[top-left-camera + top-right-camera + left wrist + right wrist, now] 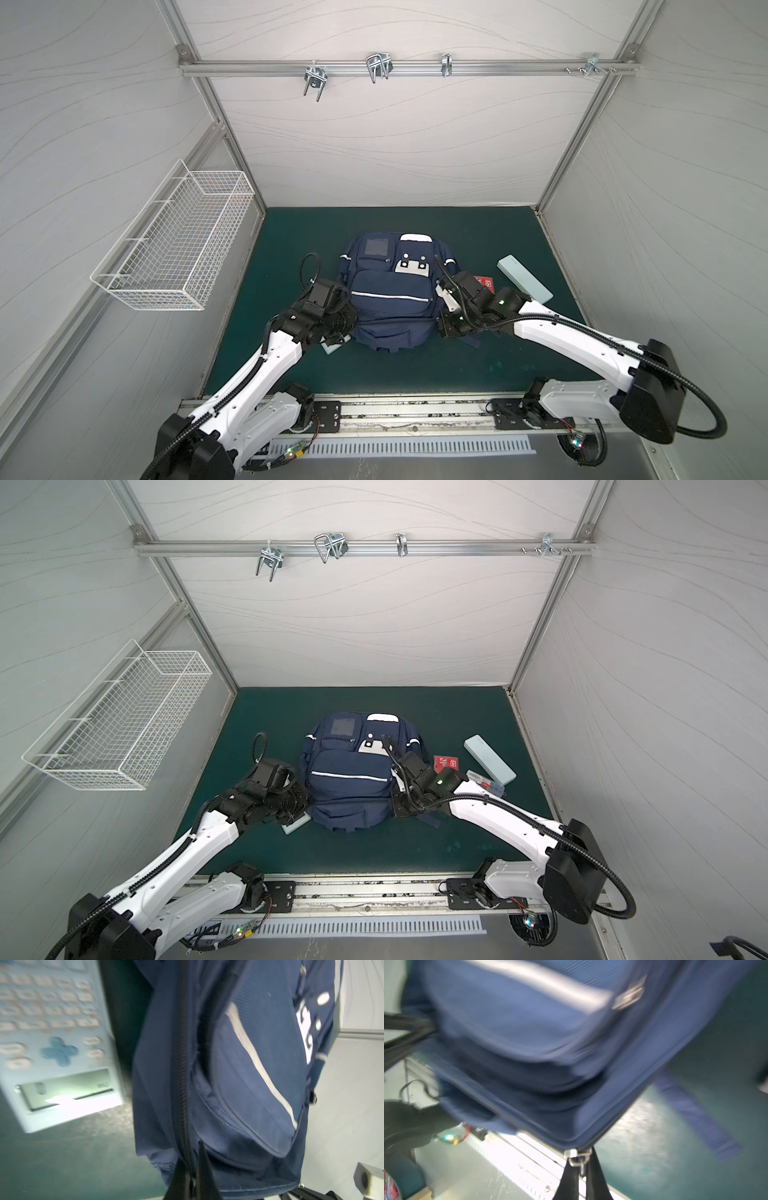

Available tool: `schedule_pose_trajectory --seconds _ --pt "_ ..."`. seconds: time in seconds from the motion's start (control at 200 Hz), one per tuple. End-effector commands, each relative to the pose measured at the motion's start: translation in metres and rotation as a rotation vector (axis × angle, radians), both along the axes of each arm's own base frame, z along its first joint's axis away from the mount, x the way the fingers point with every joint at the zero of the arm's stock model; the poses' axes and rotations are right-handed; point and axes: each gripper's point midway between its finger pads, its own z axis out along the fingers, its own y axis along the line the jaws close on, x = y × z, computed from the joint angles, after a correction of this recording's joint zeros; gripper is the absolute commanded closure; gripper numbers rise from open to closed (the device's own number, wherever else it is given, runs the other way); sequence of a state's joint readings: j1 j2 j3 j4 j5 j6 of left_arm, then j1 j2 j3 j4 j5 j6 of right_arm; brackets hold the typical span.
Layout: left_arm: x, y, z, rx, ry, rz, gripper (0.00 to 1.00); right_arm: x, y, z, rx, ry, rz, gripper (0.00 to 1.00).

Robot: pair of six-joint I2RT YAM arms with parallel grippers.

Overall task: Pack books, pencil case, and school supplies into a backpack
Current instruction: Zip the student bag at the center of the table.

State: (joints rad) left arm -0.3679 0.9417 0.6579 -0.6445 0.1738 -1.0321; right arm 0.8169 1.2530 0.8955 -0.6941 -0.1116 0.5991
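Lying on the counter (pixel 415 374): navy backpack (pixel 390 299). Left claw (pixel 191 1159) closed on its zipper (pixel 182 1084); right claw (pixel 581 1160) clamping a zipper pull (pixel 574 1155).

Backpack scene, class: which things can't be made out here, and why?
- calculator: both top views, left arm covers all but a corner.
- red book: both top views, right arm hides part.
- clear box: a top view, contents too small.
- backpack: right wrist view, blurred; inside hidden by its fabric.

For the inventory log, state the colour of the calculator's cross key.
Teal cross key; clearest in the left wrist view.
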Motion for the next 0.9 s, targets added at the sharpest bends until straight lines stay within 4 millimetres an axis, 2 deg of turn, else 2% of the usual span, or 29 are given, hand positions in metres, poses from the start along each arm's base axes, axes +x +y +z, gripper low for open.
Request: schedule_pose_trajectory --seconds 0.0,0.11,0.2,0.3,0.41,0.44,0.49,0.54,0.59,0.655,0.745,0.795,0.84,0.895 --pt "0.009 0.043 0.006 0.196 -0.046 0.05 1.0 0.013 -0.053 -0.034 -0.194 0.037 -0.095 1.0" --pt "0.012 0.046 0.007 0.188 -0.045 0.06 1.0 0.043 -0.059 -0.053 -0.236 0.011 -0.142 1.0" --pt "0.012 0.044 0.006 0.17 -0.042 0.057 1.0 0.057 -0.045 -0.055 -0.177 -0.024 -0.126 1.0" --pt "0.013 0.031 0.002 0.097 -0.038 0.034 1.0 0.054 -0.027 -0.044 -0.106 -0.048 -0.075 1.0" --pt "0.015 0.015 -0.009 0.004 -0.025 0.015 1.0 0.04 -0.014 -0.033 -0.069 -0.06 -0.013 1.0" --pt "0.016 0.012 -0.011 -0.007 -0.023 0.012 1.0 0.035 -0.012 -0.031 -0.067 -0.051 0.0 0.86" --pt "0.016 0.011 -0.015 -0.011 -0.013 0.008 1.0 0.028 -0.017 -0.025 -0.094 -0.049 0.012 0.55" --pt "0.016 0.011 -0.016 -0.008 -0.006 0.005 1.0 0.024 -0.026 -0.015 -0.136 -0.083 0.013 0.36" --pt "0.017 0.01 -0.017 -0.011 -0.002 -0.003 1.0 0.023 -0.036 -0.002 -0.158 -0.123 -0.011 0.24" --pt "0.017 0.007 -0.016 -0.02 -0.007 -0.014 1.0 0.028 -0.048 0.016 -0.159 -0.179 -0.056 0.18" --pt "0.019 0.002 -0.015 -0.04 -0.007 -0.038 1.0 0.035 -0.049 0.035 -0.125 -0.254 -0.061 0.16" --pt "0.018 -0.001 -0.014 -0.048 0.003 -0.054 0.89 0.04 -0.044 0.039 -0.101 -0.279 -0.049 0.16" --pt "0.018 -0.003 -0.013 -0.051 0.014 -0.066 0.76 0.044 -0.035 0.041 -0.062 -0.282 -0.028 0.16" --pt "0.019 -0.003 -0.01 -0.049 0.02 -0.072 0.63 0.05 -0.023 0.04 -0.01 -0.258 -0.012 0.22"
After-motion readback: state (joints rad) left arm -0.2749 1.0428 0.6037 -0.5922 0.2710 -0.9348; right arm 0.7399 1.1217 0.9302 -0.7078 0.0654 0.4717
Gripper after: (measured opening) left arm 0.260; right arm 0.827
